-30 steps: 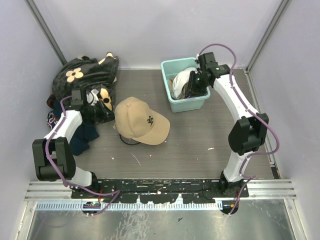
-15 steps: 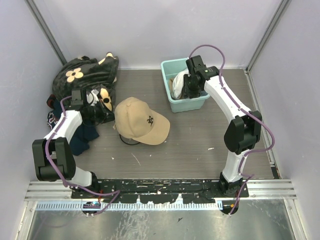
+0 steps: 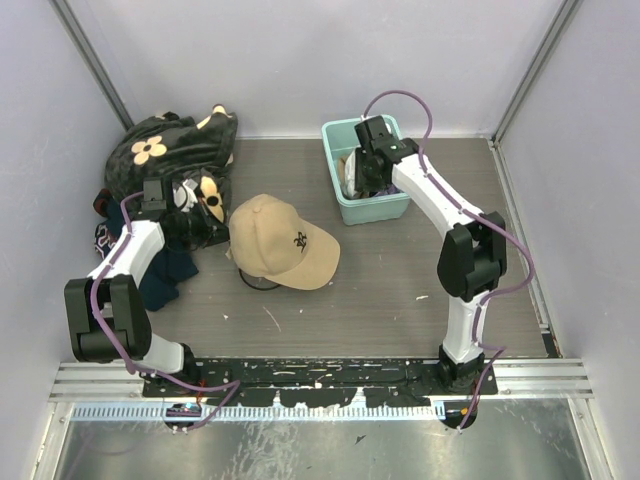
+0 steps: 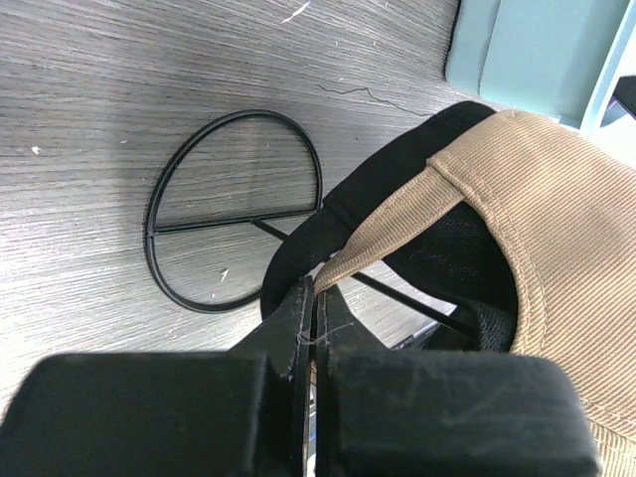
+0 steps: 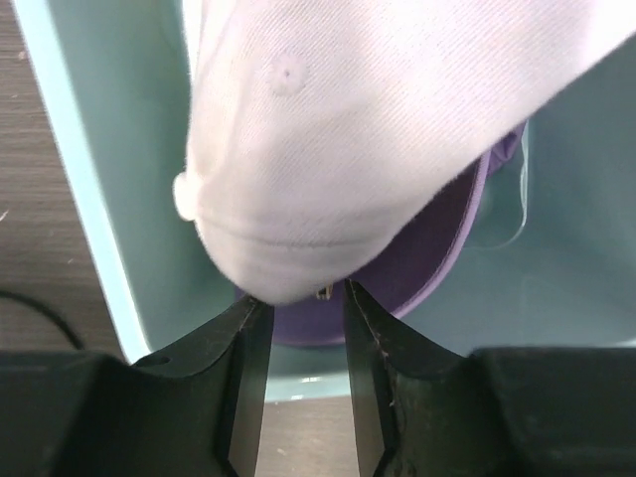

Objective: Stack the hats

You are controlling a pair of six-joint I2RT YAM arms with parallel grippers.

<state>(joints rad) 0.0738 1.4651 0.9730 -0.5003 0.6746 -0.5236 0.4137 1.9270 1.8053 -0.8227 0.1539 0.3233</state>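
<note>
A tan cap (image 3: 272,238) lies mid-table on top of a black wire stand, whose edge shows under it. My left gripper (image 3: 208,228) is shut on the tan cap's back rim (image 4: 397,224); the closed left gripper (image 4: 314,303) pinches the tan fabric. A white cap (image 5: 378,129) lies over a purple cap (image 5: 422,263) inside the teal bin (image 3: 375,209). My right gripper (image 3: 368,178) is over the bin. In the right wrist view the right gripper (image 5: 298,298) is open, its fingers on either side of the white cap's lower edge.
A big black fabric with tan flowers (image 3: 170,145) is heaped at the back left. Dark navy clothing (image 3: 165,275) lies beside the left arm. The stand's black wire ring (image 4: 234,209) lies on the table by the tan cap. The bin wall (image 5: 94,229) is close to the right fingers.
My right arm has swung left and down over the bin, bringing its open fingers to the white cap. The left arm and the tan cap have not moved.
</note>
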